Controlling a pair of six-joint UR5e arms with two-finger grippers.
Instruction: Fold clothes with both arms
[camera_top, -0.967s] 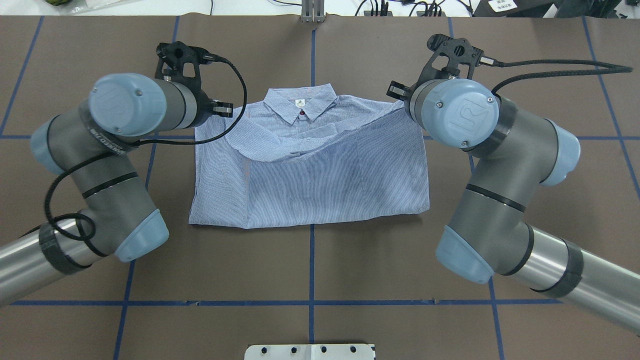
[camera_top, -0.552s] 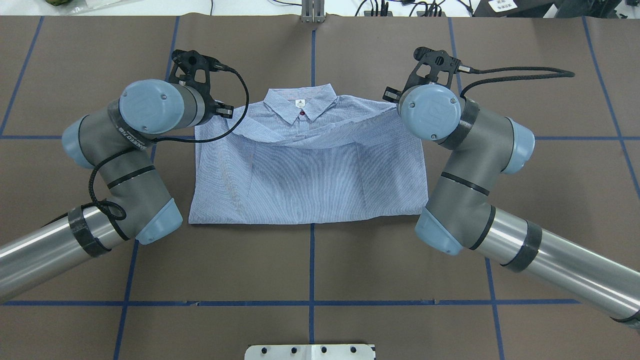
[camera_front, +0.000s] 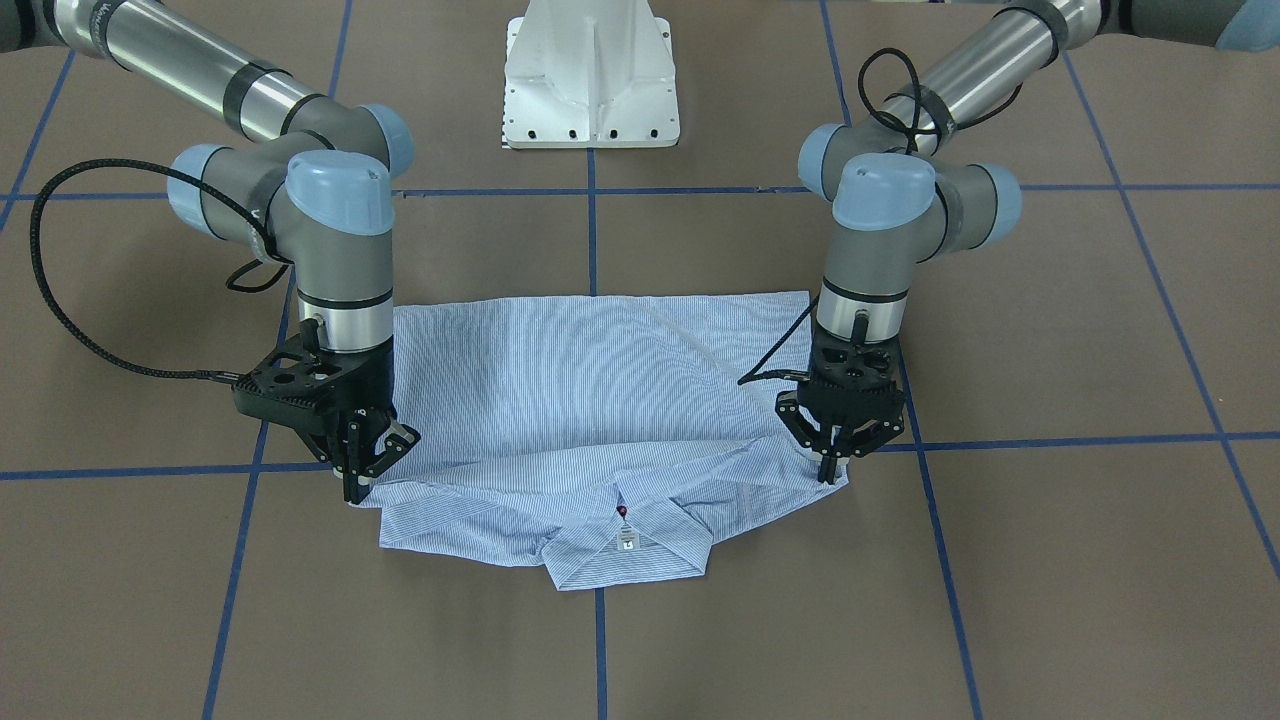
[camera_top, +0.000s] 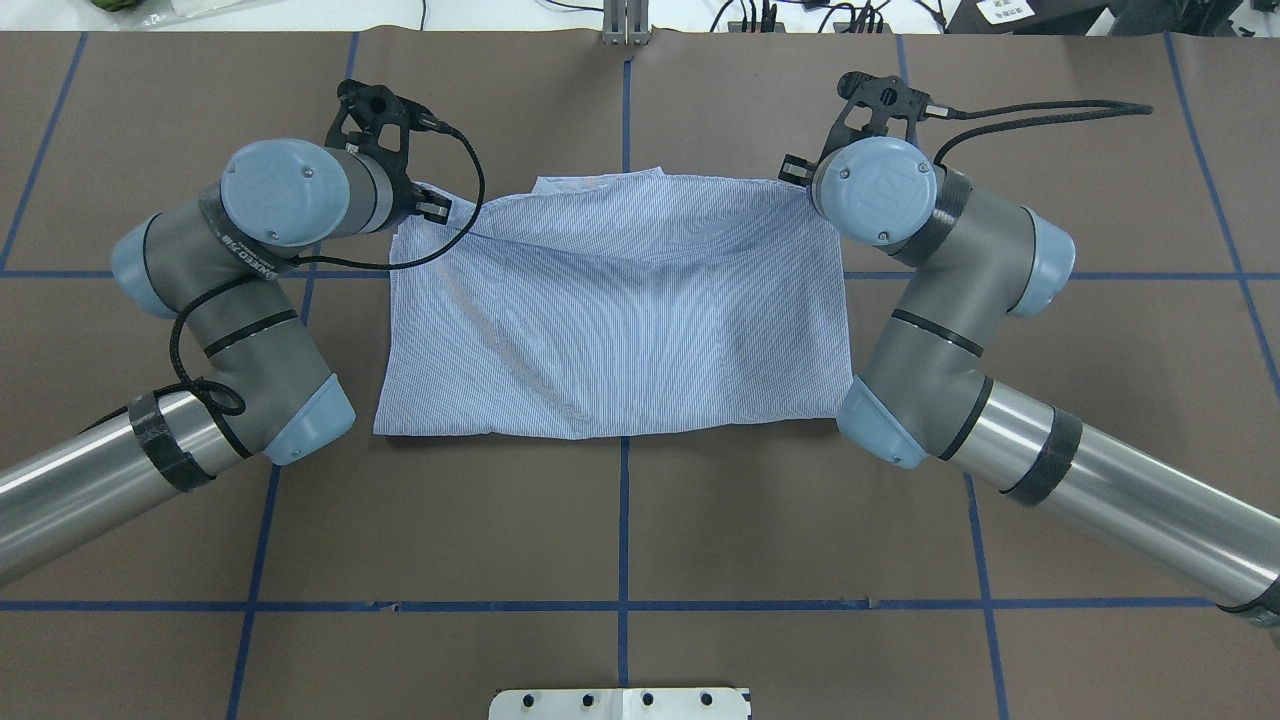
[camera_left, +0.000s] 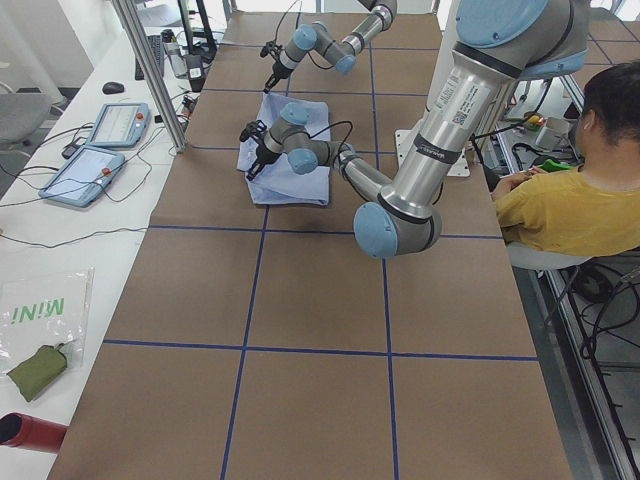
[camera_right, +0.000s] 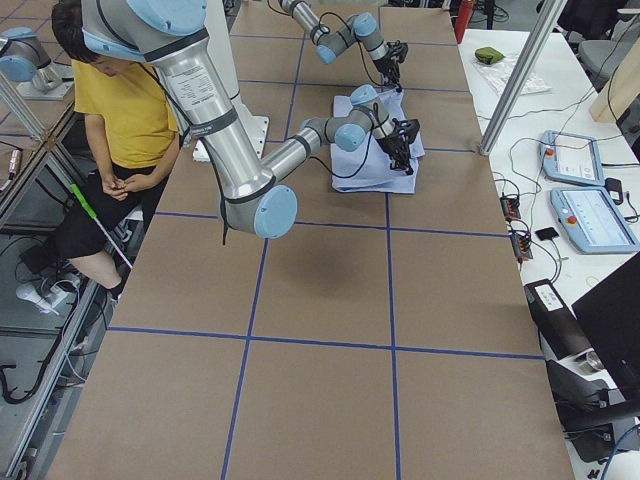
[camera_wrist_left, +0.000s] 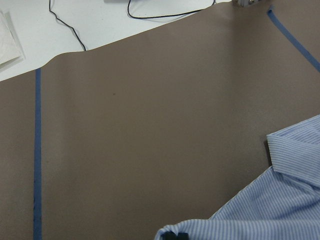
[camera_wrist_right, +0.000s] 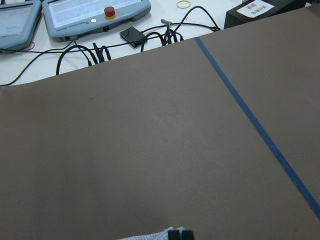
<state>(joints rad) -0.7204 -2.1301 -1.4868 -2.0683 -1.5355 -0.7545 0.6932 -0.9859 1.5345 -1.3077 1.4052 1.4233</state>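
Now the striped button-up shirt (camera_top: 620, 320) lies folded at the middle of the brown table (camera_top: 620, 530). Its upper layer is drawn toward the collar (camera_front: 625, 558) at the 12 o'clock edge in the overhead view. The left gripper (camera_front: 832, 462) pinches that layer's 10 o'clock corner, fingers closed together on the cloth. The right gripper (camera_front: 355, 482) likewise clamps the 2 o'clock corner.

Overhead, collar (camera_top: 585, 181) mostly beneath folded-over shirt (camera_top: 620, 320)
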